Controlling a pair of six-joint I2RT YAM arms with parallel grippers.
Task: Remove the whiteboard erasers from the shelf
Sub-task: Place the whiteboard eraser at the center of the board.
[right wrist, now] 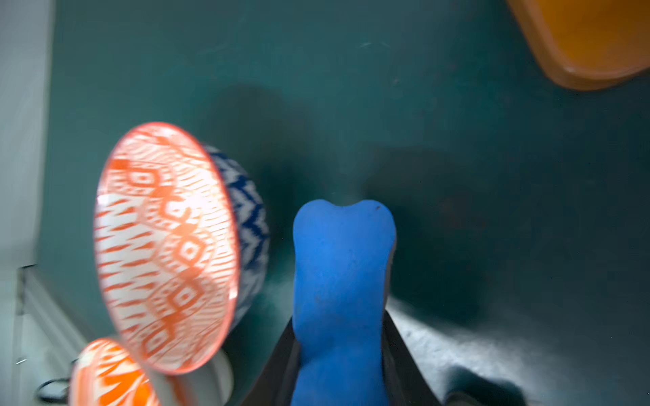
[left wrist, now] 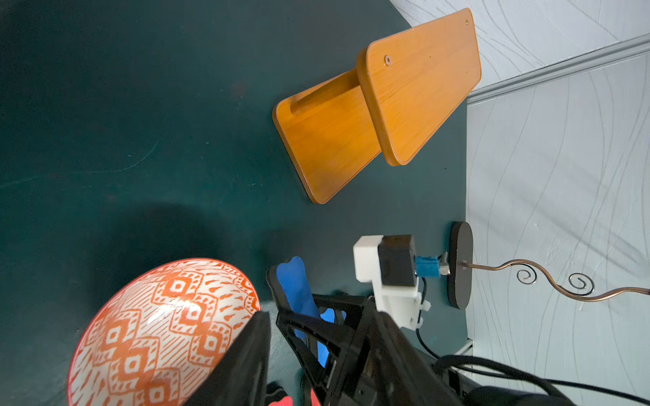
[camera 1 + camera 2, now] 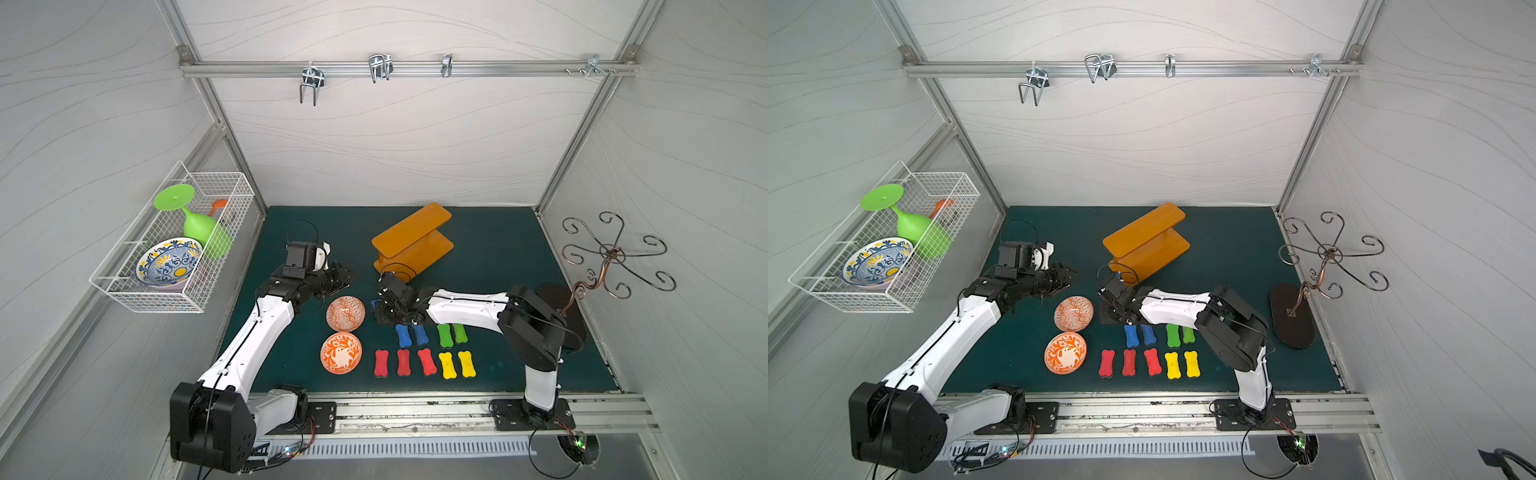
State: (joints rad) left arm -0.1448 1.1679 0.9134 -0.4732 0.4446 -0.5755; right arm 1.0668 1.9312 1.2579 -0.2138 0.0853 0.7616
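Note:
The orange two-tier shelf (image 3: 411, 237) (image 3: 1144, 239) (image 2: 415, 81) stands at the back of the green mat, both boards bare. My right gripper (image 3: 380, 309) (image 3: 1111, 309) (image 1: 339, 351) is shut on a blue eraser (image 1: 343, 263) (image 2: 295, 288) (image 3: 374, 305), low over the mat in front of the shelf. Whether the eraser touches the mat I cannot tell. Two blue erasers (image 3: 411, 335), two green (image 3: 452, 334), three red (image 3: 403, 362) and two yellow (image 3: 457, 364) lie in rows on the mat. My left gripper (image 3: 347, 276) (image 3: 1069, 276) is open and holds nothing, left of the right gripper.
Two orange-patterned bowls (image 3: 345, 313) (image 3: 341, 353) sit left of the eraser rows, close to the right gripper. A white wire basket (image 3: 124, 286) on the left wall holds a green goblet and a blue bowl. A metal hook stand (image 3: 615, 253) rises at the right wall.

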